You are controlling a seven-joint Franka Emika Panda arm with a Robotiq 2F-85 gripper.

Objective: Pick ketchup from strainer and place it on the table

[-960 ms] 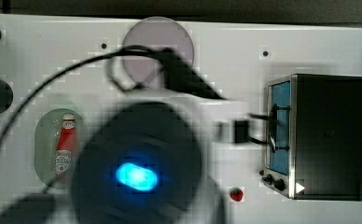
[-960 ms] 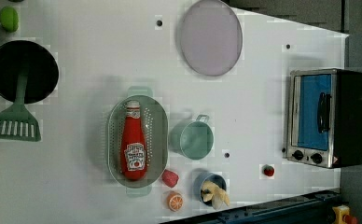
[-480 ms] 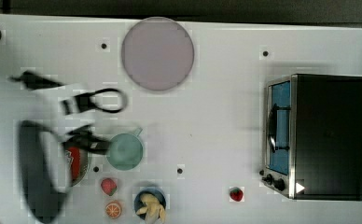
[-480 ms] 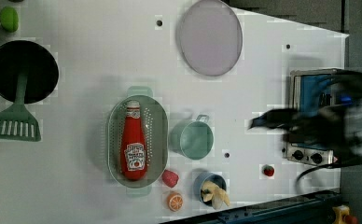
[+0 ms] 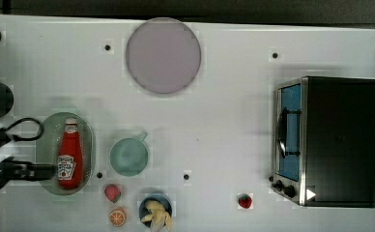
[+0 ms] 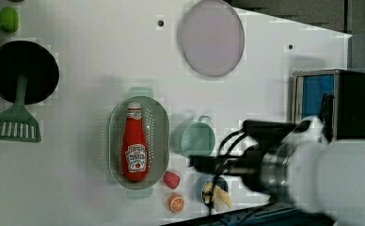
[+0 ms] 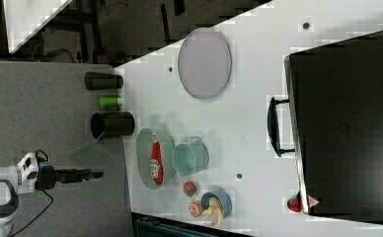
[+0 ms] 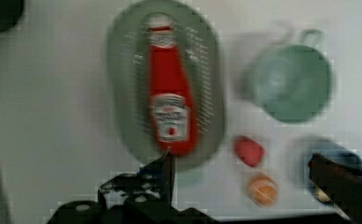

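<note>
The ketchup (image 5: 69,155) is a red squeeze bottle with a white cap, lying lengthwise in the pale green oval strainer (image 5: 44,145) on the white table (image 5: 224,121). The left view shows the ketchup (image 6: 134,143) resting flat in the strainer (image 6: 161,127), and the right view shows the same ketchup (image 7: 156,163) and strainer (image 7: 144,140). My gripper (image 7: 88,174) hangs high above, apart from the bottle, and is open and holds nothing. In the wrist view the ketchup (image 8: 170,98) lies in the strainer (image 8: 123,93) ahead of my gripper (image 8: 241,158), whose fingers (image 8: 168,168) stand wide apart.
A green cup (image 5: 129,156) stands right beside the strainer. Near the front edge lie a strawberry (image 5: 112,193), an orange slice (image 5: 118,216) and a blue bowl (image 5: 155,210). A grey-lilac plate (image 5: 163,55) and a toaster oven (image 5: 330,140) sit farther off. A black pan (image 6: 23,70) holds a green spatula (image 6: 15,125).
My arm has swept across the scene: it covered the middle of the top view, and now stands at the top view's left, by the strainer. The ketchup has not moved.
</note>
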